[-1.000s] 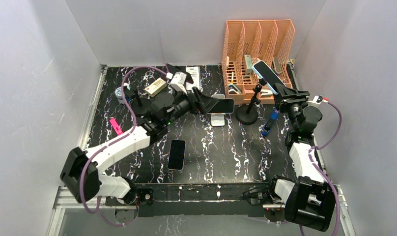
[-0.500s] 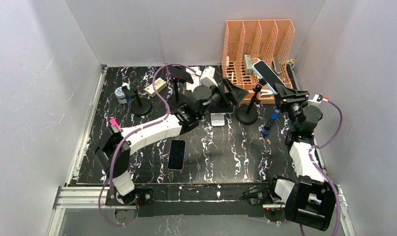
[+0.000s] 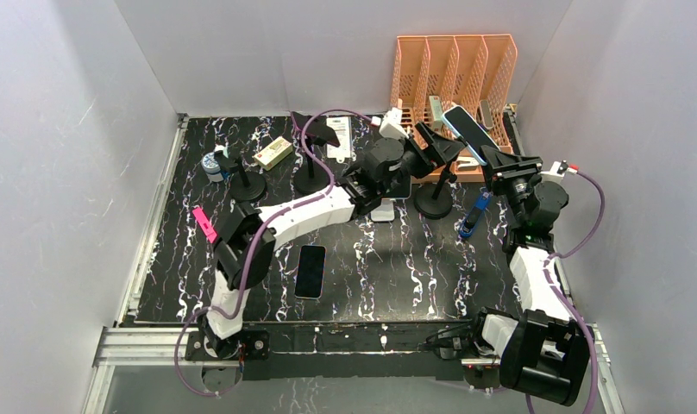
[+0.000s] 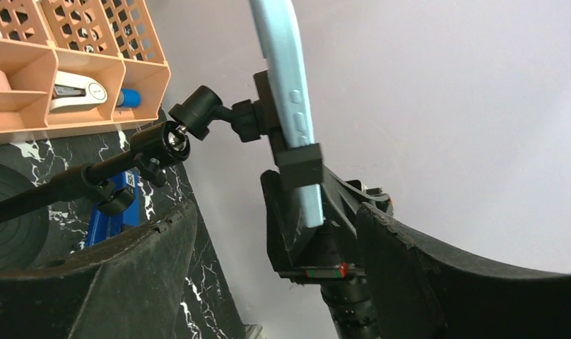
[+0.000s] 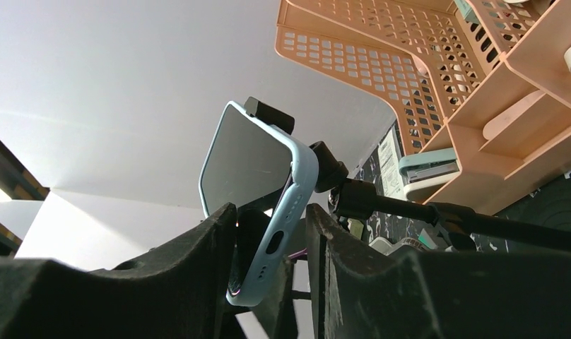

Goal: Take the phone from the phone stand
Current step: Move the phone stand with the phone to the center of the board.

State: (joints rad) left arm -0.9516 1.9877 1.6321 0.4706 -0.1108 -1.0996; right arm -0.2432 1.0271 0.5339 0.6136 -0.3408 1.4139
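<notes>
Two arms reach out from the near edge of the black marbled table (image 3: pixel 371 276). Two phones show plainly. One dark phone (image 3: pixel 310 270) lies flat on the table nearest the bases. The light-blue phone (image 3: pixel 467 129) is farther back on the right, held up off the table, tilted, in the clamp of its phone stand (image 3: pixel 433 203). Between them lie one pink piece (image 3: pixel 204 222) on the left and one blue object (image 3: pixel 473 216) just right of that stand's round base. One small pale stand (image 3: pixel 382 210) is half hidden under the left arm. There are three black pole stands with round bases: the phone's own and two more (image 3: pixel 248 185) side by side farther left. Near the back lie one small tin (image 3: pixel 211 162), one beige box (image 3: pixel 273 153) and one white card (image 3: pixel 339 138). One orange organiser (image 3: pixel 453 65) with four upright slots stands against the far wall. The right gripper (image 5: pixel 270 220) comes up from below the light-blue phone, a finger on each side of its lower end. It is still closing and not yet pinching the phone while the clamp holds it. The left gripper (image 3: pixel 438 147) is spread wide and holds nothing. It hangs just left of the stand's jointed neck, with the phone and the other claw framed between its fingers (image 4: pixel 127 282).
</notes>
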